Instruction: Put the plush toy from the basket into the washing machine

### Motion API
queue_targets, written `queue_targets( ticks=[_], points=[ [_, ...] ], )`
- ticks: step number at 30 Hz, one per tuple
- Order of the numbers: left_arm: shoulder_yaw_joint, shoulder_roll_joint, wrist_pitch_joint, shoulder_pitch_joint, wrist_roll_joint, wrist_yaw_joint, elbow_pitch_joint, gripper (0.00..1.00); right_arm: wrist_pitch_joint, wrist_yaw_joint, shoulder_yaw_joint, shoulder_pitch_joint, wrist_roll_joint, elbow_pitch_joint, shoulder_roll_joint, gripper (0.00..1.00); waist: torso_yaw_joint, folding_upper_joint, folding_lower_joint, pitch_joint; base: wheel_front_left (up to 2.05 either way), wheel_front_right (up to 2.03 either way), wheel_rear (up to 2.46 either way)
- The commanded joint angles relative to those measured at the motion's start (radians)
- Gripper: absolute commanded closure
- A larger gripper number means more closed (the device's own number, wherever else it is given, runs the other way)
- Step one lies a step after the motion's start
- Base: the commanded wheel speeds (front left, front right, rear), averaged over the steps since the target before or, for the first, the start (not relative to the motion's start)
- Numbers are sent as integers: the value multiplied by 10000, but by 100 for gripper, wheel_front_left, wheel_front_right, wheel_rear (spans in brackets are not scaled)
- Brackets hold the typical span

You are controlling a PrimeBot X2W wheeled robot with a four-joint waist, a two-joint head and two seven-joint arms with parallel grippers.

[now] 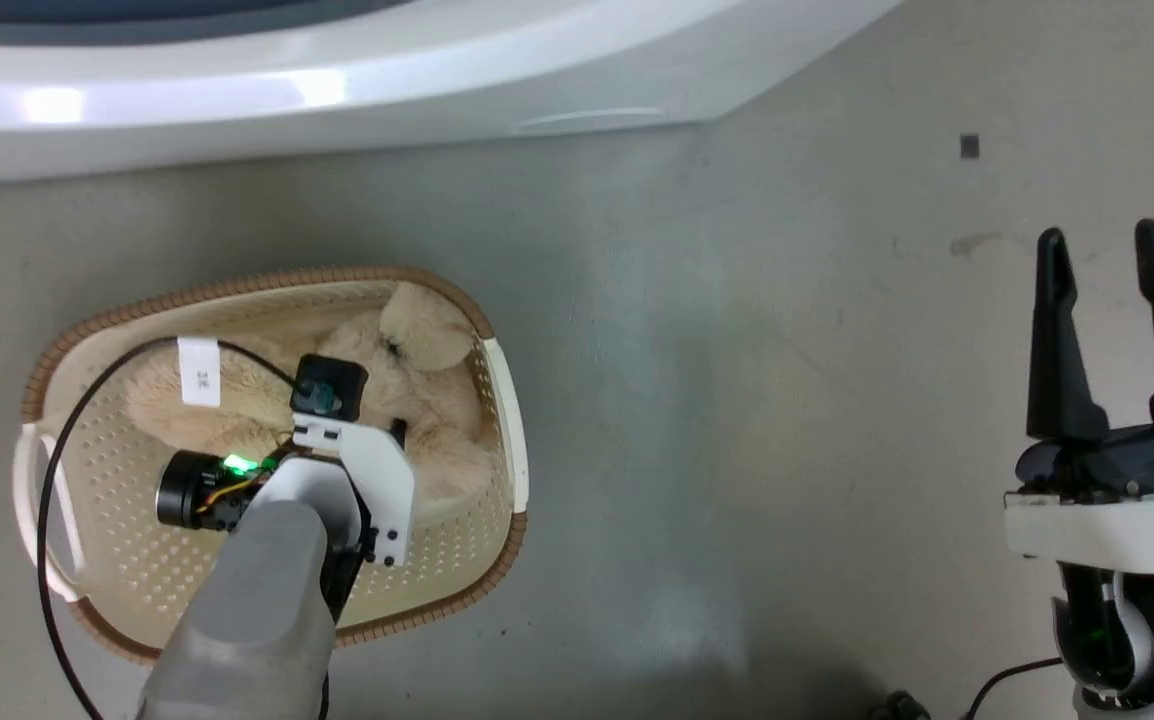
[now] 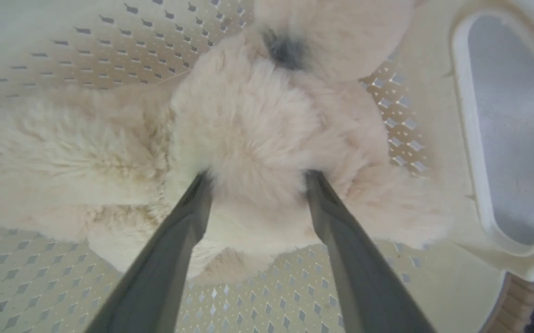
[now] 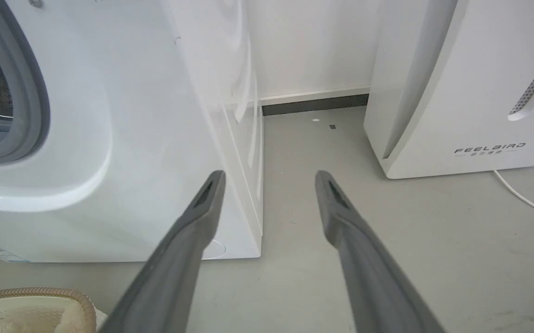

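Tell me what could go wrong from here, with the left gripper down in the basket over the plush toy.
1. The left gripper straddles one rounded, fluffy lump of the plush toy; closing there may pinch mostly fur, so it could slip out on the lift.
2. The toy fills much of the basket, so lifting might drag the basket along.
3. The right gripper is open and apart from the basket, so nothing steadies it.

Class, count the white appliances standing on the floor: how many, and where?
2. The washing machine is at the left of the right wrist view; the lettered white appliance is at the right, floor between them. Others may be out of frame.
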Motion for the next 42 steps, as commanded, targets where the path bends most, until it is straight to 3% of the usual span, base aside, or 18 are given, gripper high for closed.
queue_targets(
  ticks=[1,17,18,19,33,42],
  points=[
    [-120,76,81,-405,-100,11,352,0,-127,-5,-42,-273,185,-125,-2,0,-40,0,-1,326,0,0,0],
    [-588,402,161,-1629,-448,127,1892,0,-439,-6,17,-675,640,-235,-2,0,-312,0,-1,1500,0,0,0],
    [-641,428,119,-1705,-450,142,1995,16,-460,-6,-5,-723,685,-244,-2,0,-335,0,-1,1545,0,0,0],
    [-698,454,99,-1769,-454,128,2097,100,-481,-6,-23,-765,724,-248,-2,0,-357,0,-1,1583,0,0,0],
    [-1139,521,-274,-2216,-959,-85,3538,100,-772,-7,-200,-1021,1138,28,-2,0,-494,0,-1,1170,0,0,0],
    [-1309,215,-1176,-1591,-1276,-389,3946,100,-855,-7,-375,-544,1083,699,-2,0,-64,0,-1,-606,0,0,0]
  ],
)
